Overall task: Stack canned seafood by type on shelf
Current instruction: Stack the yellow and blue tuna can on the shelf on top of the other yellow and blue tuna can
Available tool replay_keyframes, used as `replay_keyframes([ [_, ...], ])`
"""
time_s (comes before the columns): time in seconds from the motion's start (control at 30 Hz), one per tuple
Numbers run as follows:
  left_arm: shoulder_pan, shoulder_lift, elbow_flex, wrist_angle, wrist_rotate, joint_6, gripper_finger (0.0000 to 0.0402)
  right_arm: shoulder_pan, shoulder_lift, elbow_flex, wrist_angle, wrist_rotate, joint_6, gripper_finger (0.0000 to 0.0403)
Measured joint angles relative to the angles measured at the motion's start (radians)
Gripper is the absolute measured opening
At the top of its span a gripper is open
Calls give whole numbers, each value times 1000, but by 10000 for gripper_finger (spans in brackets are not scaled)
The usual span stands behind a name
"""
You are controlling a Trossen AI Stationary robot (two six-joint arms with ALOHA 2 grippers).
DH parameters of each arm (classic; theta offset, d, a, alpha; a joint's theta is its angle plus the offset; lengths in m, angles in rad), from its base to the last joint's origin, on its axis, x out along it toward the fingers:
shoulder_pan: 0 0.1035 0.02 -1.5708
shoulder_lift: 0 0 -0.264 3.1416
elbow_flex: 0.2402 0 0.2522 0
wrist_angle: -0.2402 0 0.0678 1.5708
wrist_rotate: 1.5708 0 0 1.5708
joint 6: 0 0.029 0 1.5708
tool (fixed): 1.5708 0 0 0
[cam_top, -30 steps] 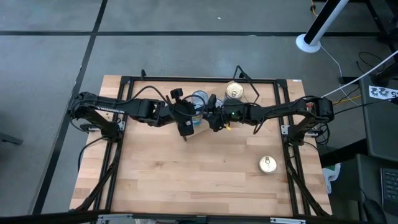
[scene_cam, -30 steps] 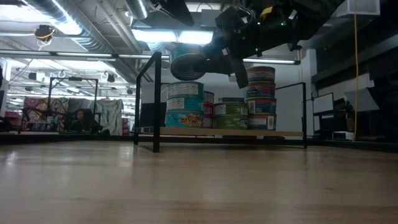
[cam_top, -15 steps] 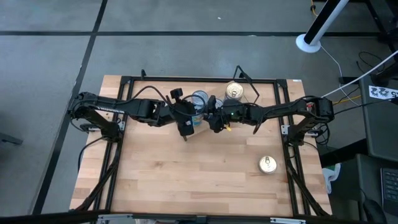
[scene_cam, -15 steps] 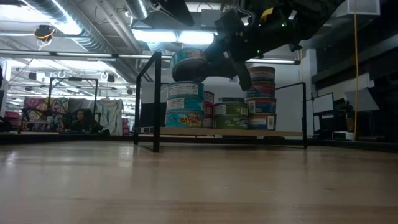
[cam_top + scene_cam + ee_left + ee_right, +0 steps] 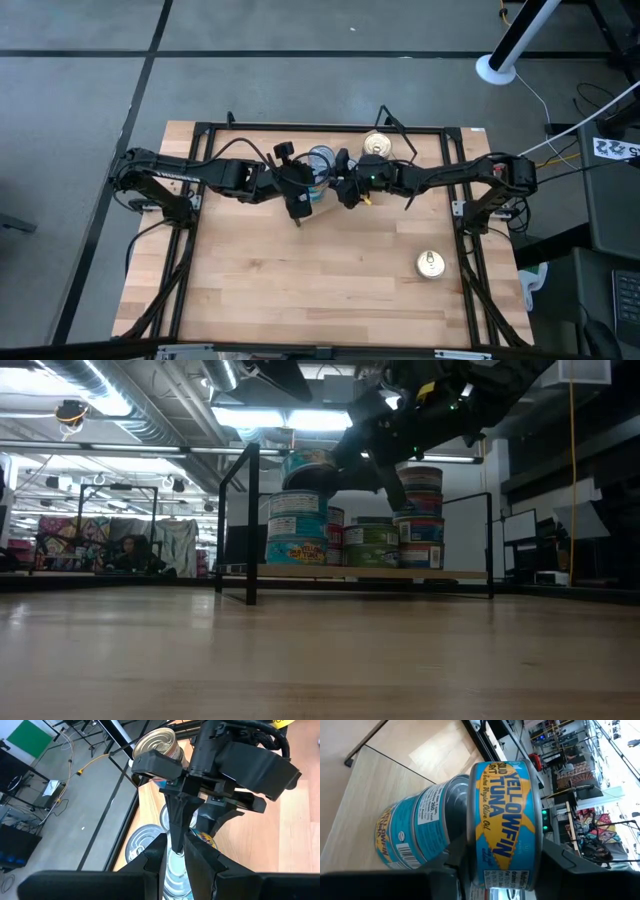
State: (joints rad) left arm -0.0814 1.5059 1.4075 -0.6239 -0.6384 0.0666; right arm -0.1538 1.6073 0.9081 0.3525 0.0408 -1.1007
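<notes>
Here right end effector clamps blue tin; left's grip unclear.

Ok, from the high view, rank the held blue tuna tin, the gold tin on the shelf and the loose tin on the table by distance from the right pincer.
1. Blue tuna tin, held in the right pincer.
2. Gold tin on the shelf, just behind it.
3. Loose tin, on the table's near right.

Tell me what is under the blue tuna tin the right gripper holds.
The right gripper holds the tuna tin just above a stack of blue tins on the shelf. Whether it touches yet cannot be seen; the stack's top is covered.
</notes>
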Motion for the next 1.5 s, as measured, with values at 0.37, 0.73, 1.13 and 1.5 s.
replay_keyframes([
  [0.37, 0, 0, 0, 1, 0, 0, 60, 0, 0, 1, -3, -7, 1, 148],
  [0.73, 0, 0, 0, 12, 101, -40, 60, 1, 0, 1, -3, -6, 2, 148],
  [1.13, -10, 60, 0, 18, 227, -91, 60, 3, 0, 0, -2, 19, 3, 148],
  [1.5, -11, 136, -1, 60, 226, -41, 60, 3, 1, 0, 8, 30, 4, 173],
])
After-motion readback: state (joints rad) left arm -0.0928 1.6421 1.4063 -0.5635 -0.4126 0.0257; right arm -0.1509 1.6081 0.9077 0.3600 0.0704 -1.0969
